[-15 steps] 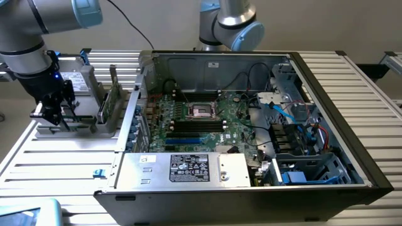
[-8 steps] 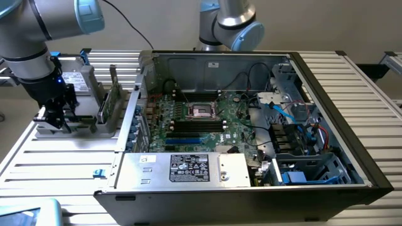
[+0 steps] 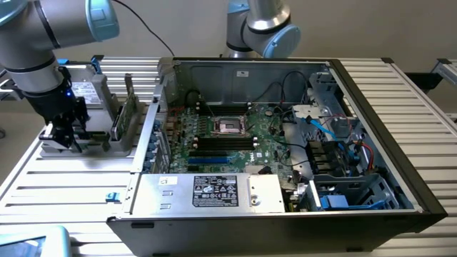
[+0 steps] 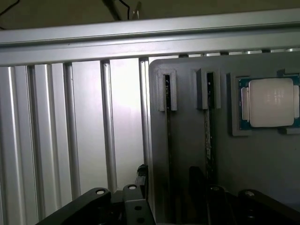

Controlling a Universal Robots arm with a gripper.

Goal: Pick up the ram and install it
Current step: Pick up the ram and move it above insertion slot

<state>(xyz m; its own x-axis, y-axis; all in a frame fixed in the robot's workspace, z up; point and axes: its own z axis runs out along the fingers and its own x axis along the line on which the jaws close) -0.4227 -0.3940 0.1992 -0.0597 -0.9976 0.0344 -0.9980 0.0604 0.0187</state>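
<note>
The end effector (image 3: pixel 61 133) hangs with its jaws spread wide and nothing in them, over the side of the grey holder (image 3: pixel 100 143) that is farther from the computer case (image 3: pixel 243 75). The ram (image 3: pixel 120 122) stands on its long edge in a holder slot at the front edge. It lies right below the end effector, its long axis roughly square to the case's side wall next to the holder.
</note>
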